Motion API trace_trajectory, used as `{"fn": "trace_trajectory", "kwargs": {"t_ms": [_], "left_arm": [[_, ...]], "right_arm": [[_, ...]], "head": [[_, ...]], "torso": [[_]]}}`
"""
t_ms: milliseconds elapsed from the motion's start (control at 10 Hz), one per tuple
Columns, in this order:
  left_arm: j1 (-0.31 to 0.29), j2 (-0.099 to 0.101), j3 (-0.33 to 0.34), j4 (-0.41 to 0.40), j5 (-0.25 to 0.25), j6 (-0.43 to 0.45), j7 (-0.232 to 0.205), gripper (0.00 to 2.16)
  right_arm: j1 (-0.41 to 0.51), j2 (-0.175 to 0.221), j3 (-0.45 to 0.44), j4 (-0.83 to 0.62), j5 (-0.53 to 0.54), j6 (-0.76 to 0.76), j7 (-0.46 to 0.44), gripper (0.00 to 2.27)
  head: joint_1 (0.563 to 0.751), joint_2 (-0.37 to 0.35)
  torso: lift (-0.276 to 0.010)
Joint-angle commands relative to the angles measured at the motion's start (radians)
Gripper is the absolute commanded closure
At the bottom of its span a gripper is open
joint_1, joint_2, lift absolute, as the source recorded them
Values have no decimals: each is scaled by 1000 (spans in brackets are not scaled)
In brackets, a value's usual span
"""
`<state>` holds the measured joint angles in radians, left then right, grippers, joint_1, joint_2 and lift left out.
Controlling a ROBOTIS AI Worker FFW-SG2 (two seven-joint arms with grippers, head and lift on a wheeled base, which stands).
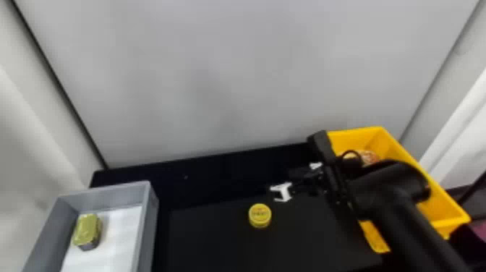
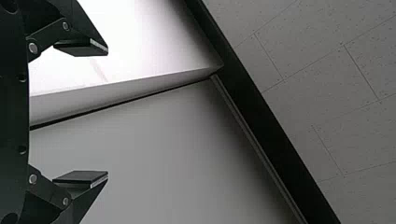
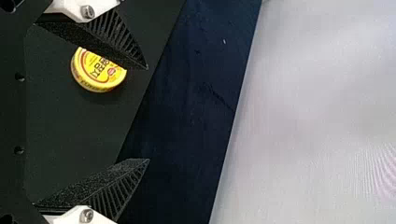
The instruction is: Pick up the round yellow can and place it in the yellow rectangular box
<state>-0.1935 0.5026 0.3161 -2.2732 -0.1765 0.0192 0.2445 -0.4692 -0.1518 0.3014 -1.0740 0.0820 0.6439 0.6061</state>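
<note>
Head view: right arm (image 1: 401,213) aslant over the yellow box (image 1: 439,211), right claw (image 1: 282,182) wide apart near the round yellow can (image 1: 259,215).

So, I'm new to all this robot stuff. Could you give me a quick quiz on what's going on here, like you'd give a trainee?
1. True or false: the round yellow can is inside the yellow rectangular box.
2. Fill in the colour: the greenish-gold tin lies in the ____ box.
3. Pick one. The robot's right gripper is:
A) shut on the can
B) open, holding nothing
C) shut, holding nothing

Key:
1. False; it rests on the black surface.
2. Grey; that is the grey box.
3. B; its fingers stand well apart.
</note>
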Motion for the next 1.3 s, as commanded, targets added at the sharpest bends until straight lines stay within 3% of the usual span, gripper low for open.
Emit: {"fn": "trace_trajectory", "kwargs": {"t_ms": [0, 300, 800, 1200], "left_arm": [[-7, -2, -12, 11, 0, -31, 0, 314], [-9, -8, -25, 20, -1, -48, -2, 314], [-15, -16, -48, 31, -5, -76, -2, 314], [-14, -18, -51, 31, -5, -87, -4, 314]], "right_arm": [[17, 34, 53, 60, 42, -122, -1, 70], [47, 66, 19, 118, 18, -180, -55, 45], [46, 104, 4, 198, 12, -162, -34, 42], [27, 98, 29, 218, 25, -162, -35, 42]], "head": [[740, 18], [740, 18], [740, 18], [740, 18]], "torso": [[0], [0], [0], [0]]}}
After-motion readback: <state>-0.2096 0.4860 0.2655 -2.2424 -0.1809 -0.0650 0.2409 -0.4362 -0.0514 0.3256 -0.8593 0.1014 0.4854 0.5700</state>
